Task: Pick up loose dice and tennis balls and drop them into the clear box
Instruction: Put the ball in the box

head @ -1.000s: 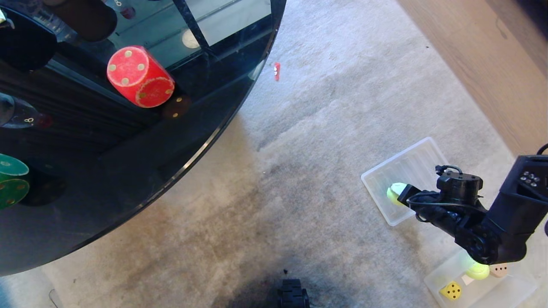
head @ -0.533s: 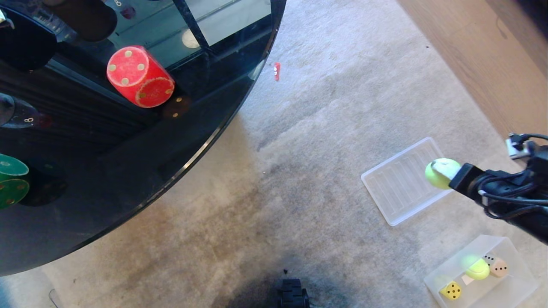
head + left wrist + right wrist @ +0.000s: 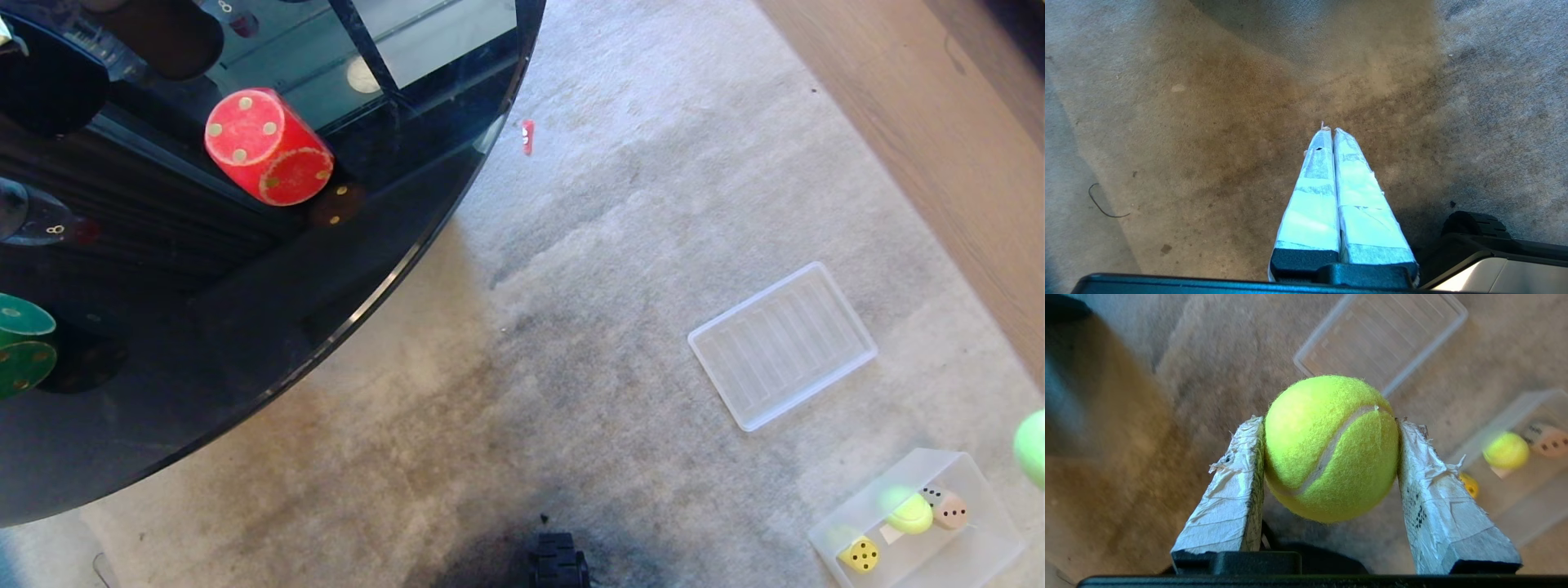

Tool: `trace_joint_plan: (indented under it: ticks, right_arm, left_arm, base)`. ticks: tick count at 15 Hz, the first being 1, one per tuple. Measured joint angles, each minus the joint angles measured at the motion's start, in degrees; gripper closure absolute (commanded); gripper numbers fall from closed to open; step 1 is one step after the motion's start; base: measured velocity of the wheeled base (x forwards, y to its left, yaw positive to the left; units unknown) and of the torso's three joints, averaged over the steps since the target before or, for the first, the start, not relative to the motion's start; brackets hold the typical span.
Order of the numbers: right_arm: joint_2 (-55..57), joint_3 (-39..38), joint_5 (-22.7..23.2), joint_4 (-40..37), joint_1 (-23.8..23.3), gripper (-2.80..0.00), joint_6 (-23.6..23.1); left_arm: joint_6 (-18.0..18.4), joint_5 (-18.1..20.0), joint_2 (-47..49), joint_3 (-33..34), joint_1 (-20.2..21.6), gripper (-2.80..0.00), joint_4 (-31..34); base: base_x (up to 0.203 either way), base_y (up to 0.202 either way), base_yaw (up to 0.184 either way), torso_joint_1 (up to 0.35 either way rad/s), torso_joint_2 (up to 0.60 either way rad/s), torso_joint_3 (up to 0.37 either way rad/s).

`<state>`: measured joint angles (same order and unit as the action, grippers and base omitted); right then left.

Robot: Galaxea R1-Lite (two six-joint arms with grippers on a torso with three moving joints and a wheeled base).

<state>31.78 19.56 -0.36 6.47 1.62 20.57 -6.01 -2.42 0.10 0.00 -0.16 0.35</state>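
A fuzzy yellow-green tennis ball (image 3: 1331,449) is clamped between the taped fingers of my right gripper (image 3: 1331,421), held above the carpet. In the head view only the edge of that ball (image 3: 1033,447) shows at the right border, just above the clear box (image 3: 992,506). The box holds another tennis ball (image 3: 909,513), a yellow die (image 3: 860,555) and a tan die (image 3: 951,513). A red die (image 3: 265,147) and a green die (image 3: 24,347) sit on the black table. My left gripper (image 3: 1329,130) hangs shut over bare carpet, holding nothing.
The round black glass table (image 3: 245,327) fills the left side of the head view. A flat ridged clear tray (image 3: 782,343) lies on the carpet beside the box. A small red scrap (image 3: 527,136) lies farther off. Wood floor (image 3: 922,122) borders the carpet on the right.
My right arm has swung with the tennis ball from over the flat tray out to the right; the arm has left the head view and only the ball's edge remains.
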Motion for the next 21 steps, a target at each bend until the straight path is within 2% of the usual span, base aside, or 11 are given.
trace_joint_plan:
  ticks: [3,6,8,10,12,21]
  right_arm:
    - [-13.7,-2.8,-2.2,-15.5,-0.5,0.0,-2.4]
    - [-23.6,-7.8,-2.9,-21.9,-1.1,0.0,-5.6]
    - [-27.9,-11.1,-2.9,-20.7,-1.3,0.0,-9.2]
    - [-30.2,-14.0,-2.1,-16.3,-1.4,0.0,-15.6]
    - [-31.2,-16.7,-1.6,-11.6,-1.4,0.0,-19.6]
    - [-32.0,-17.8,-1.5,-10.6,-1.4,0.0,-19.7]
  left_arm:
    - [0.0,0.0,0.0,0.0,-0.1,0.0,0.0]
    - [0.0,0.0,0.0,0.0,0.0,0.0,0.0]
    - [0.0,0.0,0.0,0.0,0.0,0.0,0.0]
    - [0.0,0.0,0.0,0.0,0.0,0.0,0.0]
    - [0.0,0.0,0.0,0.0,0.0,0.0,0.0]
    - [0.2,0.1,0.0,0.0,0.0,0.0,0.0]
  base:
    - [0.0,0.0,0.0,0.0,0.0,0.0]
    - [0.0,0.0,0.0,0.0,0.0,0.0]
    - [0.0,0.0,0.0,0.0,0.0,0.0]
    - [0.0,0.0,0.0,0.0,0.0,0.0]
    - [0.0,0.0,0.0,0.0,0.0,0.0]
    - [0.0,0.0,0.0,0.0,0.0,0.0]
